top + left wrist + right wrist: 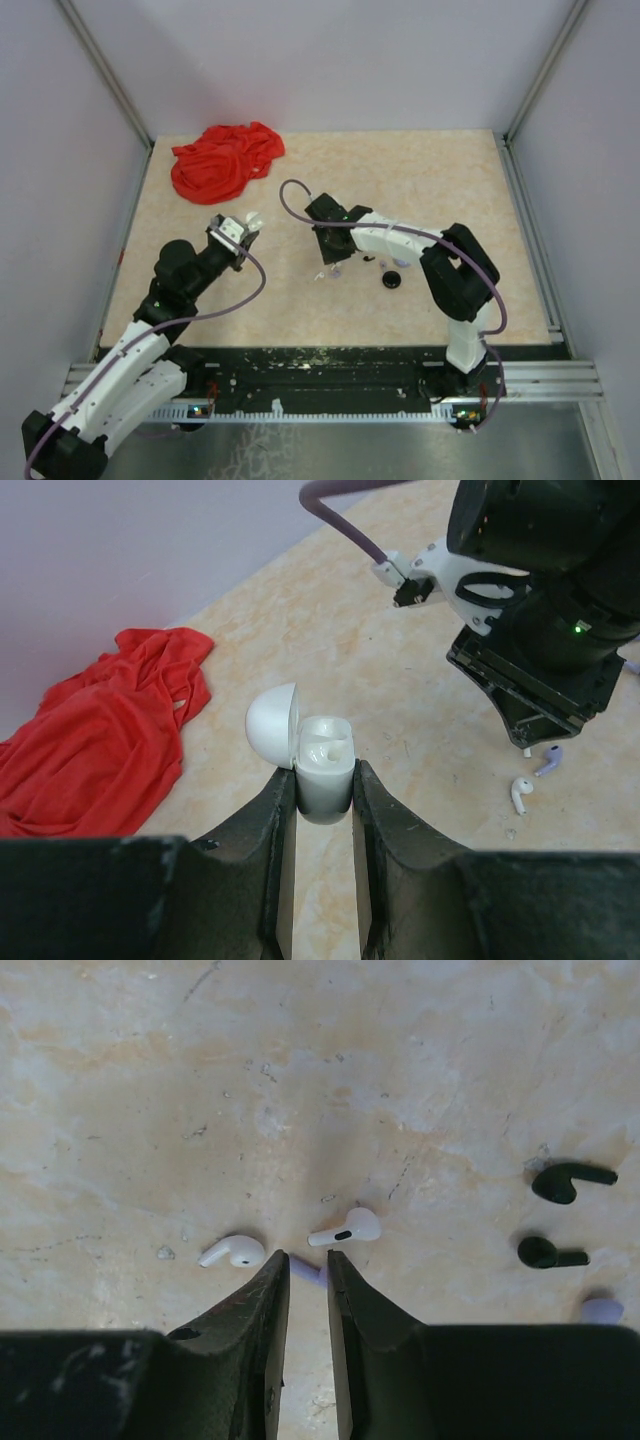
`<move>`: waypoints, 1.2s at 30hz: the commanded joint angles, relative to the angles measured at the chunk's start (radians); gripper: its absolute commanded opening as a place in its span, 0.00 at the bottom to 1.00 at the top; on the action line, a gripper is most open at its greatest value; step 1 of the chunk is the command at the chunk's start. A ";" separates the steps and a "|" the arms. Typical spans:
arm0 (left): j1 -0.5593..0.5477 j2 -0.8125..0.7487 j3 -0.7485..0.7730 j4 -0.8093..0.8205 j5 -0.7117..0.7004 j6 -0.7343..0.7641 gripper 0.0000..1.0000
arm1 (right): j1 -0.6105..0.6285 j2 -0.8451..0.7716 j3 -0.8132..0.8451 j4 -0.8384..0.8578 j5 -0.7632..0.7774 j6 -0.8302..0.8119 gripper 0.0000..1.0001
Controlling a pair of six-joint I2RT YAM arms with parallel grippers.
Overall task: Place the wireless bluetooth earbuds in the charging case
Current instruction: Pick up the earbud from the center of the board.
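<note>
My left gripper (pixel 325 783) is shut on a white charging case (pixel 326 765) and holds it above the table, its lid (pixel 272 723) flipped open to the left and its sockets empty. My right gripper (pixel 307 1260) is down at the tabletop. Its fingertips are open over a lavender earbud (pixel 308 1271), which is mostly hidden between them. Two white earbuds (pixel 235 1252) (pixel 347 1229) lie just beyond the tips, one on each side. Two black earbuds (pixel 570 1181) (pixel 550 1253) lie to the right, and another lavender one (pixel 601 1310) sits at the lower right. From above, the right gripper (pixel 331 262) is mid-table, right of the left gripper (pixel 245 228).
A crumpled red cloth (pixel 225 160) lies at the back left of the table. A black round case (pixel 392 279) sits near the right arm's elbow. Grey walls and metal rails border the marbled tabletop (pixel 420 170).
</note>
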 commanded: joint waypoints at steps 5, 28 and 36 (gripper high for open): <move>-0.001 -0.026 -0.008 0.038 -0.036 -0.008 0.01 | 0.018 -0.009 -0.009 -0.002 0.126 0.200 0.29; -0.001 -0.015 -0.008 0.034 -0.029 -0.011 0.01 | -0.002 0.015 -0.067 0.042 0.099 0.247 0.36; 0.000 -0.013 -0.008 0.033 -0.026 -0.009 0.01 | -0.013 0.031 -0.059 0.088 0.067 0.249 0.36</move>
